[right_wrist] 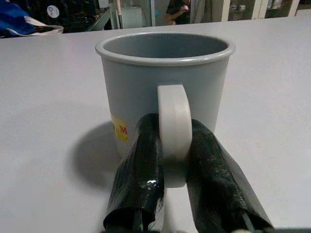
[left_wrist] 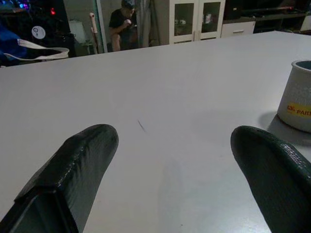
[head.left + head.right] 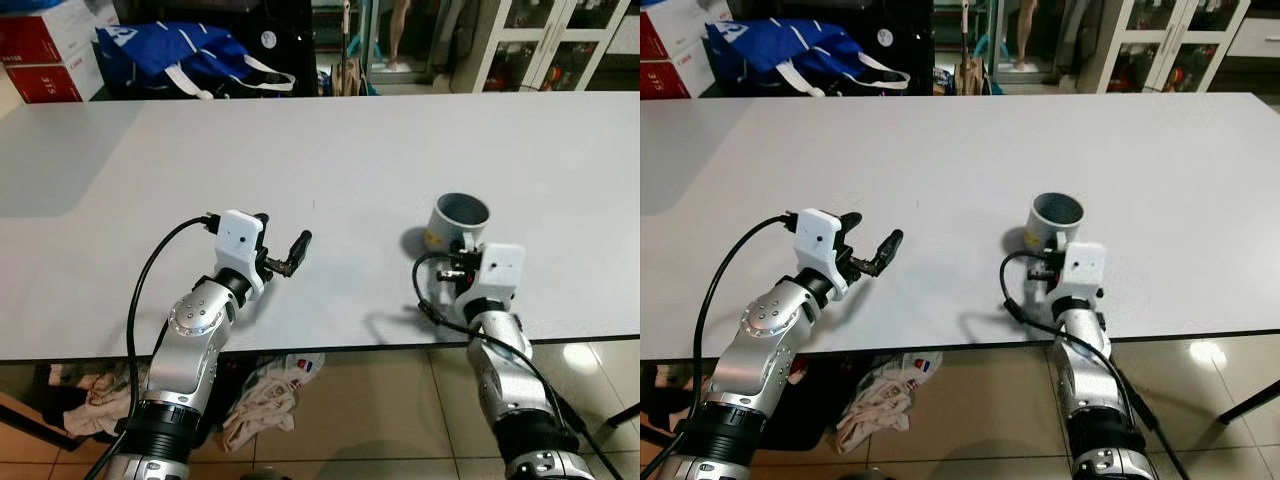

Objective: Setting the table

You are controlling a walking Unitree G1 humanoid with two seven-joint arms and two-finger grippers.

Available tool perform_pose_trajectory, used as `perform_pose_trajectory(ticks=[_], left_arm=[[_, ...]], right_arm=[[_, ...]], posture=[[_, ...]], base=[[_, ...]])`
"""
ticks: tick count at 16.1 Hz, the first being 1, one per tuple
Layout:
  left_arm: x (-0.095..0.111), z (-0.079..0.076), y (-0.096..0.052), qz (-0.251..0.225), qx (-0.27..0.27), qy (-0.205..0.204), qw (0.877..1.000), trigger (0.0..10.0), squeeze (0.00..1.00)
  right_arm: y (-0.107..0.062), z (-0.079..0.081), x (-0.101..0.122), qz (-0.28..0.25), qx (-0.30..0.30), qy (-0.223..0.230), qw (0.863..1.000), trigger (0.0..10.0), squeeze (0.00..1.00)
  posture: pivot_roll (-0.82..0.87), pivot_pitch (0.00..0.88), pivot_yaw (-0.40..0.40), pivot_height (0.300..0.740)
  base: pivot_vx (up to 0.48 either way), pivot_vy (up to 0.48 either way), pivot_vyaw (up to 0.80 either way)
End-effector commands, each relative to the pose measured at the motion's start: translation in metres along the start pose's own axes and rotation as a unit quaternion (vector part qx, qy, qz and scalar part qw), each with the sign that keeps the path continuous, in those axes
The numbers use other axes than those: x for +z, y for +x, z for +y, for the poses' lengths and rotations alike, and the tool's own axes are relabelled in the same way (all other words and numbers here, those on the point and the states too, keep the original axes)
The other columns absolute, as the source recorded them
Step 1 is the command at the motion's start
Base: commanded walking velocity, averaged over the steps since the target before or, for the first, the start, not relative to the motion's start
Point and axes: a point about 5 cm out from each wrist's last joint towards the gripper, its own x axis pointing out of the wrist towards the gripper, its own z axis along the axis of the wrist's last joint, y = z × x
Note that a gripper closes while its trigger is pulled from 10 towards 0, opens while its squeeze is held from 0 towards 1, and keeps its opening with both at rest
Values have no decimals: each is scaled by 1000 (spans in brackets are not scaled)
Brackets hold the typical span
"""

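A smooth, matte white table [image 3: 330,160] carries one grey cylindrical mug [image 3: 459,222] with a yellow label, standing upright at about four o'clock on the tabletop, near the front edge. The right gripper [image 1: 174,145] has its two textured black fingers [image 1: 138,170] pinched on either side of the mug's rounded loop handle [image 1: 174,121]. The left gripper [image 2: 170,170], at about eight o'clock, hovers over bare tabletop with its fingers spread wide and nothing between them.

White table [image 3: 300,150], glass-door cabinets [image 3: 545,40] beyond
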Motion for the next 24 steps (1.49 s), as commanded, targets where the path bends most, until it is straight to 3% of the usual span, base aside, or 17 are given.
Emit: perform_pose_trajectory(ticks=[1, 2, 11, 24], left_arm=[[2, 0, 0, -2, -2, 0, 1000, 10000, 0], [2, 0, 0, -2, -1, 0, 1000, 10000, 0], [2, -1, 2, -1, 0, -4, 1000, 10000, 0], [0, -5, 4, -1, -3, -5, 1000, 10000, 0]], right_arm=[[-4, 1, -14, 36, -2, 5, 999, 10000, 557], [-4, 0, -14, 35, -6, 7, 999, 10000, 1000], [-5, -15, -9, 27, -20, -2, 999, 10000, 1000], [-7, -16, 3, -3, -35, 4, 999, 10000, 1000]], posture=[[81, 0, 38, 740], [80, 0, 38, 740], [72, 0, 37, 740], [56, 0, 42, 740]], base=[[0, 0, 0], [0, 0, 0], [0, 0, 0], [0, 0, 0]])
